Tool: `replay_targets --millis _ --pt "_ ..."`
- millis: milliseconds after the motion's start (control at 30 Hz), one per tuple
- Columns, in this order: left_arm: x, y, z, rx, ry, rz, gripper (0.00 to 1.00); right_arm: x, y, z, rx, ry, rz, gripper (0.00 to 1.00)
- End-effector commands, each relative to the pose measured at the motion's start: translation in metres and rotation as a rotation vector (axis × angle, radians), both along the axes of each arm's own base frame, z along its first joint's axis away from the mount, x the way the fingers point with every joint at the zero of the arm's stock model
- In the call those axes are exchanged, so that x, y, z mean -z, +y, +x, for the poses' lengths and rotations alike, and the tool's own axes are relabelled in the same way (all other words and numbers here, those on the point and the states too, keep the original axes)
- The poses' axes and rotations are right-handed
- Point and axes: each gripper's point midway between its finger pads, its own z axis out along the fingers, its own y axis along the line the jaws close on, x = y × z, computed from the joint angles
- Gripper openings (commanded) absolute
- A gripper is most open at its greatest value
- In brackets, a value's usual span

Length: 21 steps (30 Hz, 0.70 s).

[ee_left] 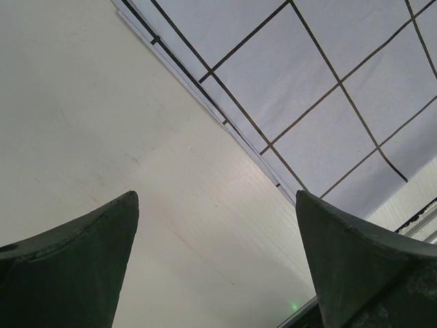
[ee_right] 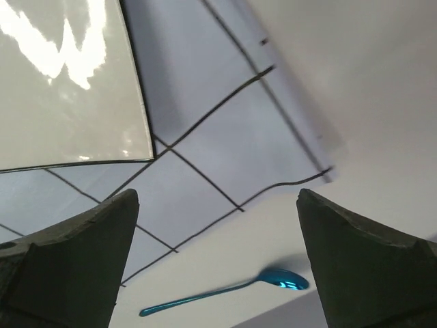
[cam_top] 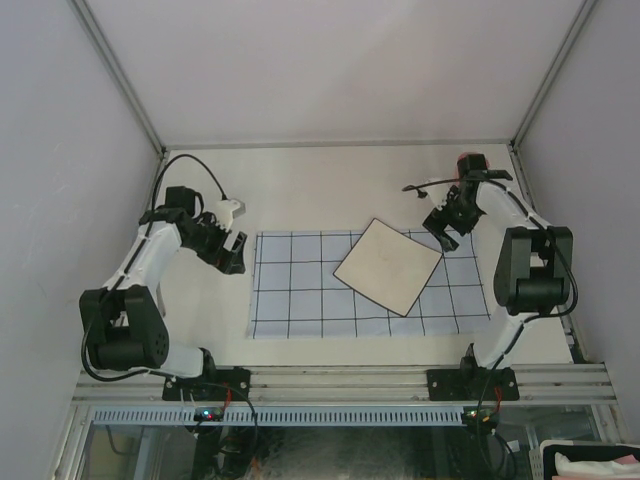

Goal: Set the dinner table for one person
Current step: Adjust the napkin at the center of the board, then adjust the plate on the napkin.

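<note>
Looking down through the right gripper [ee_right: 217, 205], jaws spread wide with nothing between them, dark fingers [ee_right: 68, 266] filling the two lower corners. At upper left, a glossy off-white square plate [ee_right: 68, 89] with a thin dark rim, lying on a light-blue cloth [ee_right: 225, 150] marked with a dark grid. Cloth corner at the right, on the off-white desk [ee_right: 355, 82]. Lower down, on bare desk near the cloth's edge but apart from it, a shiny blue spoon [ee_right: 225, 292], bowl to the right, handle to the left.

Left claw [ee_left: 215, 198] spread wide, right claw [ee_right: 217, 195] spread wide
</note>
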Motion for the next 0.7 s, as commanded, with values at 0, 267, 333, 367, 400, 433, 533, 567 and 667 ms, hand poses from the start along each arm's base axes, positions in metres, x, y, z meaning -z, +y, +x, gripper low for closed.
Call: replay_targets --millis 0,267,333,367,400,433,533,567,667 --pt "-0.012 0.003 -0.003 0.001 -0.043 0.017 1.00 0.009 0.007 -0.011 0.006 0.042 0.065 1.00" --pt "-0.010 0.002 -0.005 0.016 -0.039 0.020 1.00 0.033 0.002 -0.006 0.031 0.076 0.072 1.00" --pt "-0.010 0.001 -0.004 0.017 -0.032 0.016 1.00 0.040 0.001 -0.004 0.037 0.085 0.067 1.00" --pt "-0.009 0.001 -0.003 0.017 -0.031 0.016 1.00 0.044 0.001 -0.003 0.039 0.088 0.066 1.00" --pt "-0.008 0.001 -0.003 0.019 -0.028 0.016 1.00 0.048 0.000 -0.002 0.040 0.093 0.066 1.00" --pt "-0.008 0.000 -0.002 0.019 -0.027 0.017 1.00 0.052 -0.001 -0.002 0.042 0.101 0.063 1.00" --pt "-0.007 0.000 0.000 0.020 -0.021 0.014 1.00 0.060 -0.002 0.000 0.041 0.113 0.057 1.00" --pt "-0.007 -0.001 0.001 0.023 -0.017 0.011 1.00 0.063 -0.002 0.000 0.042 0.117 0.056 1.00" --pt "-0.001 -0.006 0.002 0.048 0.004 0.008 1.00 0.061 0.001 -0.002 0.054 0.135 0.077 1.00"
